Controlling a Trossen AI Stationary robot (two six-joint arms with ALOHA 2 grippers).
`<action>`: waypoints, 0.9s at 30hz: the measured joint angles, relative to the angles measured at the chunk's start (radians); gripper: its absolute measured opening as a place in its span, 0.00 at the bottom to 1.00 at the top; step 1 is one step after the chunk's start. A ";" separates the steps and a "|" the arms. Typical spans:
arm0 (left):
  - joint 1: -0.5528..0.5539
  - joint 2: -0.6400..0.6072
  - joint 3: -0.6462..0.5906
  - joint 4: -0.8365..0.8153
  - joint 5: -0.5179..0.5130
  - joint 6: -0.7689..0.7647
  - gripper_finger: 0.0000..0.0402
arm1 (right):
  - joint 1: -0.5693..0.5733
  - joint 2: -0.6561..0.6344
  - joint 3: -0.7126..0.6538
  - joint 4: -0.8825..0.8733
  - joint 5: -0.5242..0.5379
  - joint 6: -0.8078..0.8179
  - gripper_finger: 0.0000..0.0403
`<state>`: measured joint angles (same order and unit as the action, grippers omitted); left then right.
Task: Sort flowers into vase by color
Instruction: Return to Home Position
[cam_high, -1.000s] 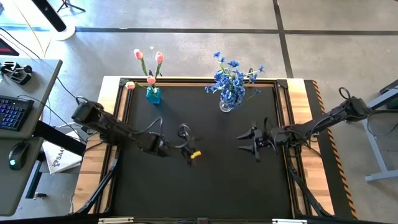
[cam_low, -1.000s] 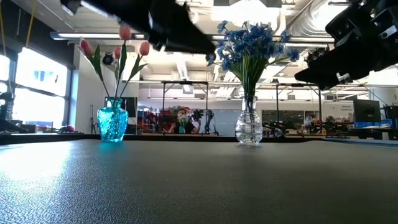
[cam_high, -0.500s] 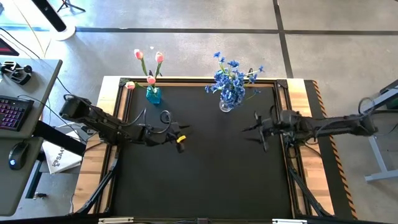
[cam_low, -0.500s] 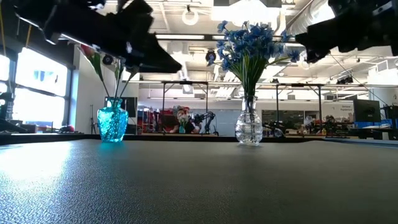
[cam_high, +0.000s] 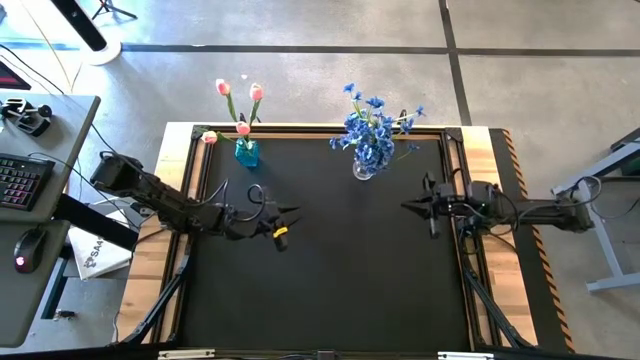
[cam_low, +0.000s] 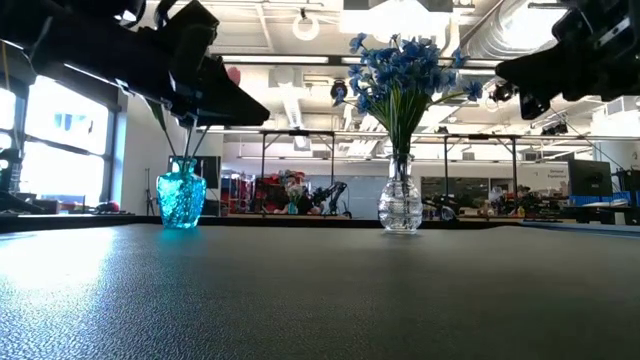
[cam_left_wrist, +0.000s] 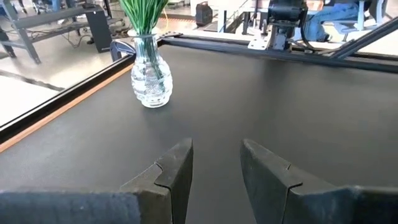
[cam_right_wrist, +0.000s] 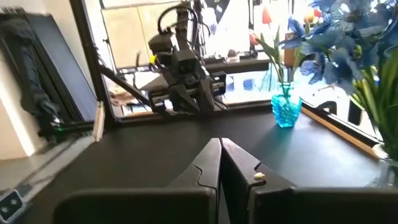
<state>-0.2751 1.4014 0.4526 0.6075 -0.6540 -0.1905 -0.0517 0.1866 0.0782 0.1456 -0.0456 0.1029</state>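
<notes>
Sorting appears complete; the return-to-home step is in hand. Blue flowers (cam_high: 372, 128) stand in the clear vase (cam_high: 363, 168) and pink tulips (cam_high: 240, 95) in the blue vase (cam_high: 246, 153), at the tabletop's (cam_high: 330, 290) far edge. Left arm (cam_high: 190, 213): jaws slightly parted, empty. Right arm (cam_high: 500, 208): jaws closed, empty. The next move calls for parking both arms clear of the vases

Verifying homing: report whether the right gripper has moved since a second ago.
Yes. Seen from above, the right gripper has retreated toward the table's right edge and nearer the transparent vase's row.
</notes>
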 joint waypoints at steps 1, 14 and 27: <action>-0.005 0.000 0.000 0.004 -0.009 0.000 0.30 | 0.009 -0.012 -0.012 0.012 0.003 0.009 0.01; -0.026 0.000 0.000 0.027 -0.016 0.001 0.29 | 0.099 -0.078 -0.068 -0.054 0.063 0.003 0.00; 0.181 -0.458 -0.408 0.221 0.304 -0.017 0.01 | 0.105 -0.076 -0.068 -0.046 0.108 0.020 0.00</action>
<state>-0.0938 0.9436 0.0447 0.8289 -0.3501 -0.2072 0.0536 0.1108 0.0101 0.1000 0.0626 0.1230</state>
